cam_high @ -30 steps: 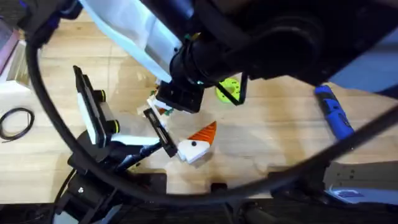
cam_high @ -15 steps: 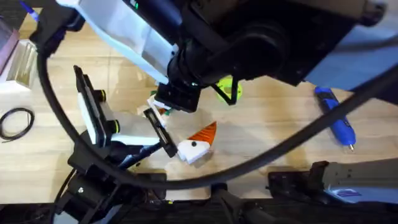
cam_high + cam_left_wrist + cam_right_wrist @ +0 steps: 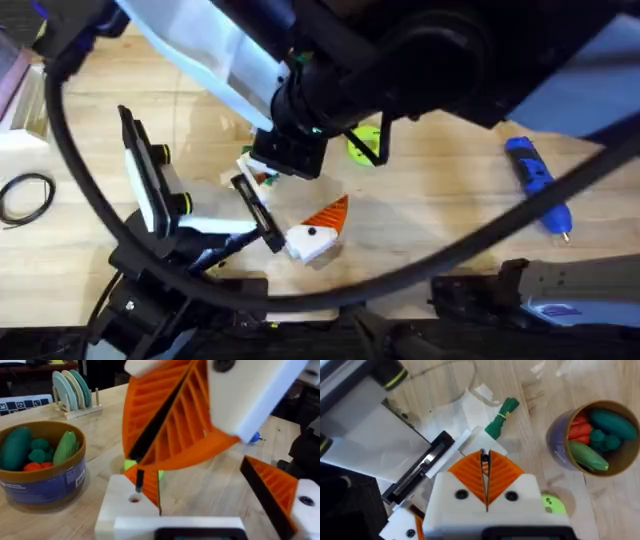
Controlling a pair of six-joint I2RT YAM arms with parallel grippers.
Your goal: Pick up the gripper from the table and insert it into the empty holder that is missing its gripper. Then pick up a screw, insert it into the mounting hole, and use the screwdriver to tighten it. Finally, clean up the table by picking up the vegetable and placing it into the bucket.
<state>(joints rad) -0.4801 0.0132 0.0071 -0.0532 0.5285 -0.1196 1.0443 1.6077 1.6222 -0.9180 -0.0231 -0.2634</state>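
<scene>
My right gripper [image 3: 485, 456] is shut on a thin black screw [image 3: 139, 480]. It hangs tip-down just over the small dark hole [image 3: 134, 499] in the white holder [image 3: 125, 510]. An orange gripper wedge [image 3: 149, 489] stands in that holder. The holder is one side of my left gripper [image 3: 200, 485], which is open, its other orange finger [image 3: 272, 492] apart to the side. On the table to the right lies the blue screwdriver [image 3: 535, 185]. The green leafy vegetable [image 3: 501, 417] lies on the table, a short way from the bucket [image 3: 560, 442].
Green and red toy vegetables fill the bucket [image 3: 42, 480]. A lime-green disc [image 3: 365, 145] lies just beyond the grippers. A dish rack [image 3: 75, 390] stands at the back, a black cable loop [image 3: 25, 195] at the far left, and a white plastic sheet [image 3: 200, 50] under the right arm.
The right arm's upper links have shifted slightly under the camera. Its gripper stays over the holder, and the left arm has not moved.
</scene>
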